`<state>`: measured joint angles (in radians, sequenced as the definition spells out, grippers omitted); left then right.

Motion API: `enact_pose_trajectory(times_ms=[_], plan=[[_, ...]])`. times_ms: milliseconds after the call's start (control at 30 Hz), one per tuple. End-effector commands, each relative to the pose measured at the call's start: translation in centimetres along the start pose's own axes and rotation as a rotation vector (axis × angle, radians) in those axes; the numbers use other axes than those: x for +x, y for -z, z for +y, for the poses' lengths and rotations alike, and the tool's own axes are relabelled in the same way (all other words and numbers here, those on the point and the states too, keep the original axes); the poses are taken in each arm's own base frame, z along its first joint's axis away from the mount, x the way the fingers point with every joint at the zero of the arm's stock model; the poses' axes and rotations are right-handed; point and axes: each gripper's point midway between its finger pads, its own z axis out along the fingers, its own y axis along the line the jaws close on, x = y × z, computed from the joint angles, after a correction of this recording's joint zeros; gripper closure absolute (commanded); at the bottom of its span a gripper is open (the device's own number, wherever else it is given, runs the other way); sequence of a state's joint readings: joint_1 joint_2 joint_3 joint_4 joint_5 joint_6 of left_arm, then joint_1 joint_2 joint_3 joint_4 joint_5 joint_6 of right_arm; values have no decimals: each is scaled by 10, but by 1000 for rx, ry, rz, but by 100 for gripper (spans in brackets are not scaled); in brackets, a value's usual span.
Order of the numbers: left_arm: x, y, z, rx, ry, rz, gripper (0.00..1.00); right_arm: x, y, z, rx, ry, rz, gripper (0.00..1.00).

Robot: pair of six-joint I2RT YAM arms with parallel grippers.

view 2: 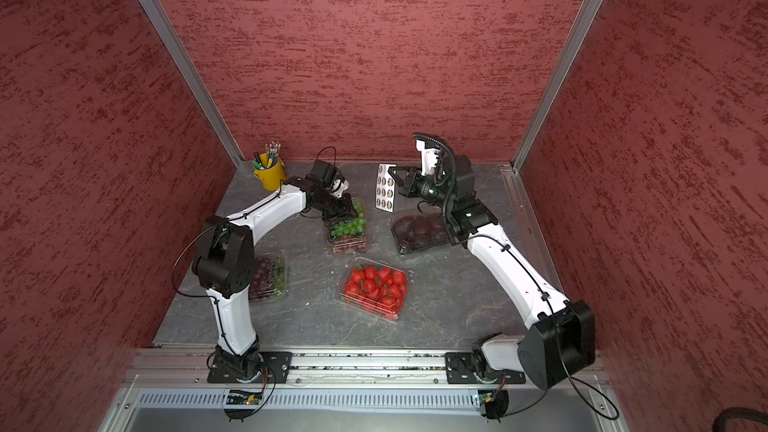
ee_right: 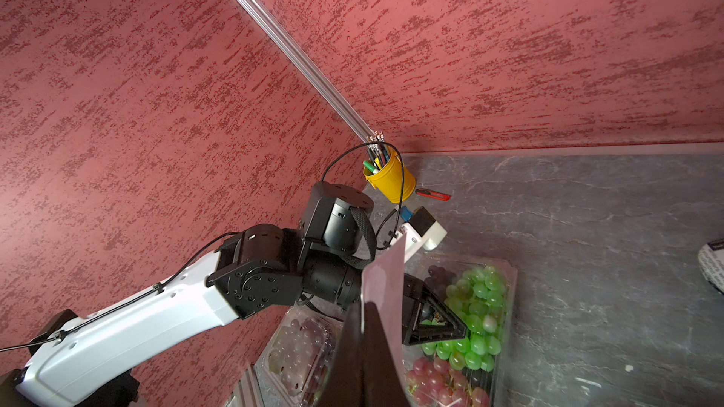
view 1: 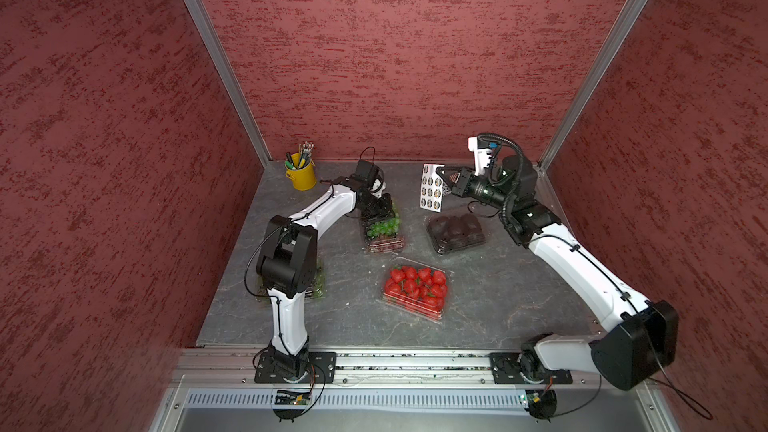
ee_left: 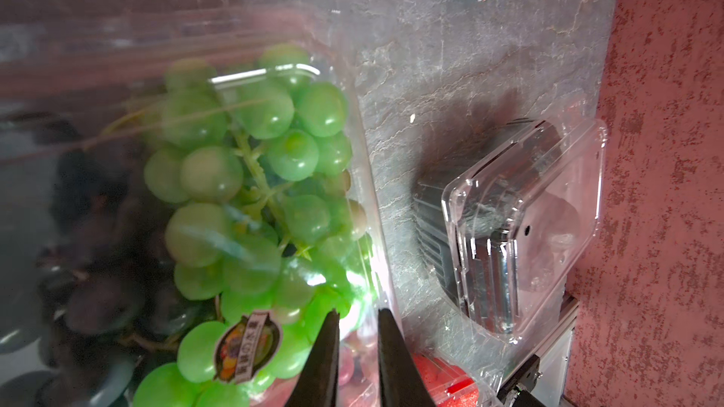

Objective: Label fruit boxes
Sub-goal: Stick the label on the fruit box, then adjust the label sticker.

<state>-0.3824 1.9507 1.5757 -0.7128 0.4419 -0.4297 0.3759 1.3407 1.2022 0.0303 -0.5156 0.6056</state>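
My left fingers (ee_left: 335, 324), slightly apart and seemingly empty, sit beside the sticker (ee_left: 247, 346) on the grape box (ee_left: 254, 174); right fingers (ee_right: 366, 346) clamp the sheet (ee_right: 384, 279); next I'd peel another label.

a: where's the left arm (view 1: 320, 211)?
b: reaching forward, elbow bent, left gripper (ee_left: 358, 317) pitched down, jaws a narrow gap apart.
a: and the right arm (view 1: 582, 267)?
b: stretched far forward, wrist raised, right gripper (view 1: 445, 179) pointing inward, jaws closed on a sticker sheet (view 1: 430, 193).
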Motion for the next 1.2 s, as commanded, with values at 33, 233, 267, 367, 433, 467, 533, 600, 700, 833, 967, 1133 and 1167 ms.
enact_pose_trajectory(times_ms=[33, 233, 267, 367, 433, 467, 533, 600, 700, 833, 967, 1133, 1167], plan=[[-20, 44, -41, 120, -29, -103, 75, -9, 7, 15, -54, 11, -34, 100], [-42, 120, -97, 467, 1, -242, 47, -16, 8, 34, -162, 5, -45, 100], [-45, 133, -105, 529, 3, -260, 43, -17, 8, 37, -181, 0, -49, 100], [-47, 165, -128, 680, -18, -282, 37, -22, 8, 49, -250, -6, -58, 100], [-46, 182, -140, 756, -42, -292, 35, -25, 9, 56, -293, -11, -62, 100], [-45, 190, -146, 791, -53, -297, 32, -27, 9, 59, -317, -13, -64, 100], [-43, 203, -156, 855, -83, -309, 31, -29, 10, 66, -362, -18, -67, 100], [-40, 214, -163, 899, -114, -316, 30, -32, 10, 71, -397, -25, -71, 100], [-36, 221, -170, 934, -143, -315, 30, -35, 9, 76, -435, -31, -73, 100], [-31, 230, -176, 984, -168, -322, 33, -37, 7, 76, -445, -38, -76, 100], [-28, 237, -178, 1003, -180, -332, 37, -41, 5, 73, -440, -50, -92, 100], [-15, 239, -191, 1042, -257, -297, 41, -45, 5, 76, -462, -57, -100, 100], [-12, 237, -193, 1046, -264, -285, 42, -45, 5, 76, -462, -58, -100, 100]])
